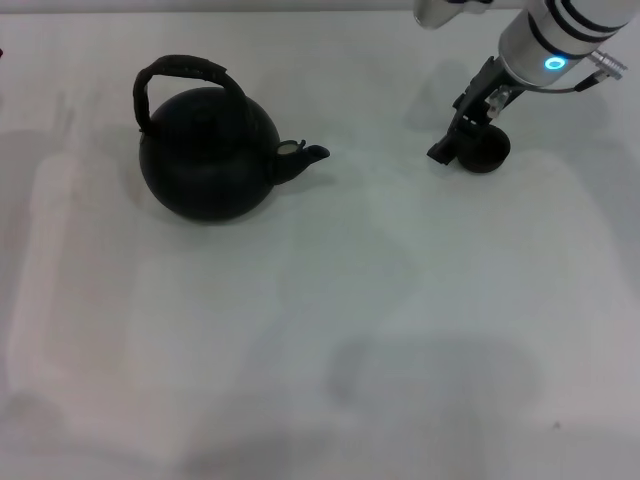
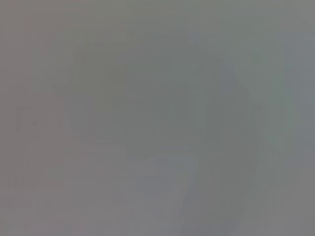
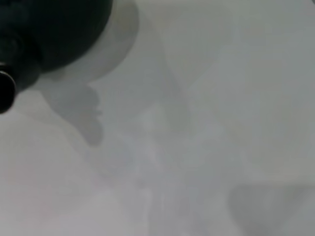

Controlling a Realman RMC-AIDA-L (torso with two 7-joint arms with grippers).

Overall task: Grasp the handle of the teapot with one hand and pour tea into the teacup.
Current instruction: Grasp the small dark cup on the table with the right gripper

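Teapot (image 1: 208, 155) upright on white worktop (image 1: 320, 330), handle (image 1: 180, 72) arched above, spout toward teacup (image 1: 484, 150); right hand (image 1: 462, 133) at teacup, grip state unclear; left hand unseen

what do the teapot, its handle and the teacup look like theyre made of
Teapot: matte black, without shine, perhaps cast iron or dark clay.
Handle: black, rough surface, possibly wrapped; unclear.
Teacup: dark, dull, likely ceramic, partly hidden by the right pincer.

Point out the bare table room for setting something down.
Free: the table in front of the teapot, and the strip between its spout and the teacup. Crowded: around the teacup, where the right gripper sits.
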